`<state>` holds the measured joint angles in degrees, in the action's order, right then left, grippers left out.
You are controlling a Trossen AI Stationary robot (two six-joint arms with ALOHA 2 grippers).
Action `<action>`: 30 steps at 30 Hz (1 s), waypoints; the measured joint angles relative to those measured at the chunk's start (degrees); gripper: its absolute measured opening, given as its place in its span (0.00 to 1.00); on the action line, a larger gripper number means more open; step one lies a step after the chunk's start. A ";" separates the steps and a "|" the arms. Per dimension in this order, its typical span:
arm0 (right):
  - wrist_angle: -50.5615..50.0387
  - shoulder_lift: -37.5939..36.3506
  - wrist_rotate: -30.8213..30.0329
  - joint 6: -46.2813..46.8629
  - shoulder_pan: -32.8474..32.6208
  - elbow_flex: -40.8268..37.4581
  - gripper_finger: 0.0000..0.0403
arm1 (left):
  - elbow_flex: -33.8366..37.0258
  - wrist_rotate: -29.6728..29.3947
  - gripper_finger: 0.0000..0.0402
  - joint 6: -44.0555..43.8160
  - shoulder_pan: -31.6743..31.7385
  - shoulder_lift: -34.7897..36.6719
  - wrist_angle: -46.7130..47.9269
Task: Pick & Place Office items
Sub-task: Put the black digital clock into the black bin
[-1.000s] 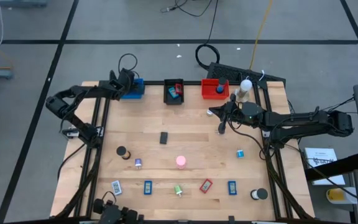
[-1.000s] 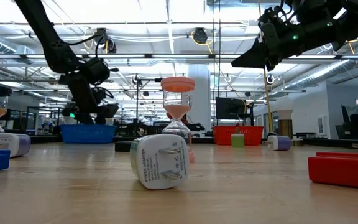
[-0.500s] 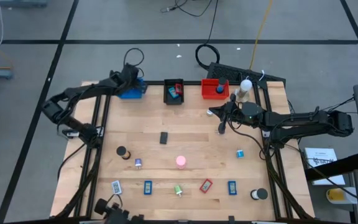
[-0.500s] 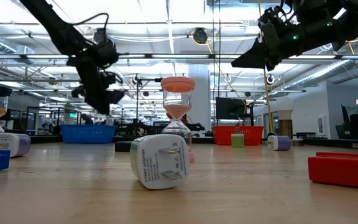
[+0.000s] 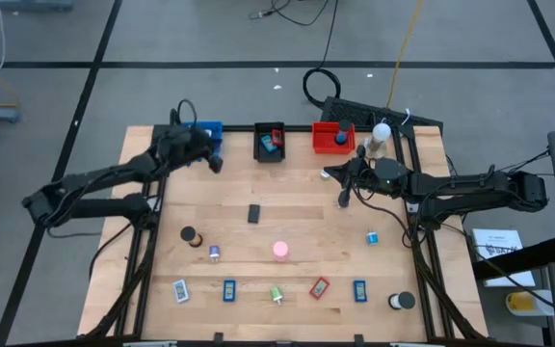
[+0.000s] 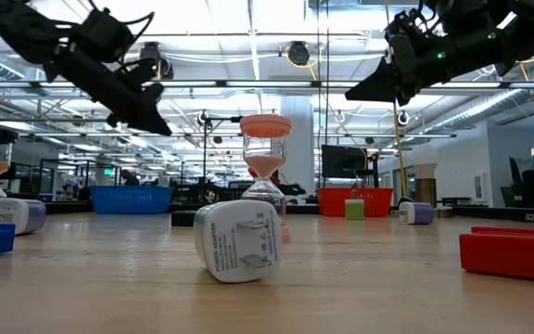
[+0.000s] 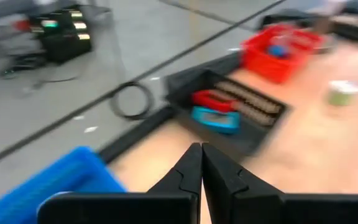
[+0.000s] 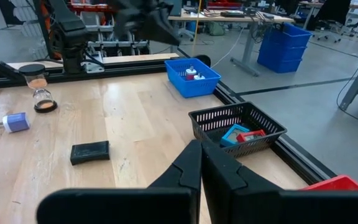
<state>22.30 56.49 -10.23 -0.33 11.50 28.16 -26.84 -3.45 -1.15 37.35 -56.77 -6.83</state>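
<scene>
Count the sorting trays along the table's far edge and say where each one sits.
3, all in a row on the far edge: the blue tray nearest the left gripper, the black tray in the middle, and the red tray toward the right arm's side. None looks hidden.

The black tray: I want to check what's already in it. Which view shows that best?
The right wrist view: the black tray is sharp there, holding a teal and a red item. The left wrist view shows the same but blurred. The high view shows it small, from above. In the low view I cannot make it out.
</scene>
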 joint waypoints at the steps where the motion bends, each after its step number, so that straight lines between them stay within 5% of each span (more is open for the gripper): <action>1: -0.01 0.00 0.01 0.15 0.00 0.00 0.00 | 0.94 1.37 0.02 -0.27 -0.92 0.62 -0.77; 12: -0.16 0.00 2.85 1.17 -0.04 0.00 0.00 | 13.47 2.95 0.01 -0.30 -18.36 -5.95 -29.85; 21: -0.32 0.00 2.83 1.17 -0.04 0.00 0.00 | 8.98 -8.29 0.03 0.01 -32.56 -16.64 -30.76; 30: -1.00 0.00 2.81 1.17 -0.04 0.00 0.00 | 4.54 -17.63 0.08 -19.42 -41.47 -22.50 -27.92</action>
<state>21.30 56.49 -7.42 0.84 11.46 28.16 -22.30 -21.08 -20.57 -4.12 -79.26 -34.75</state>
